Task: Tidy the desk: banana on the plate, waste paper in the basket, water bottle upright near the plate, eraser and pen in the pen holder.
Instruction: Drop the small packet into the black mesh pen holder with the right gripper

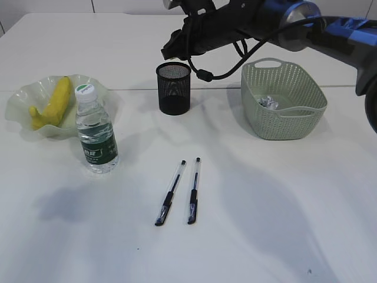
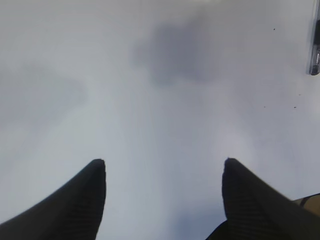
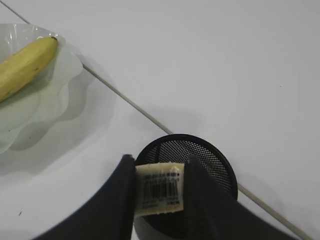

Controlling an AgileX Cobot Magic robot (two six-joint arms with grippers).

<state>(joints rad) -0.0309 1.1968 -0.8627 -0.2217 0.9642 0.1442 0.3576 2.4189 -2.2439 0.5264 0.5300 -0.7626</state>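
Plastics, mesh and a matt white table

The table (image 1: 247, 224) looks smooth and matt. The plate (image 1: 20, 97) at 9 o'clock is glossy, translucent, glass-like; the banana (image 1: 56, 101) on it has dull yellow skin. The water bottle (image 1: 96, 132) is clear shiny plastic with a printed label. The pen holder (image 1: 174, 88) is black wire mesh, the basket (image 1: 283, 100) at 3 o'clock matt woven-look plastic. The eraser (image 3: 159, 189) wears a glossy barcoded wrapper.

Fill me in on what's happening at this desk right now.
The right gripper holds the eraser above the pen holder, not yet released. The left gripper is open over bare table. Banana sits on the plate, bottle upright beside it, paper in the basket. Two pens lie on the table.
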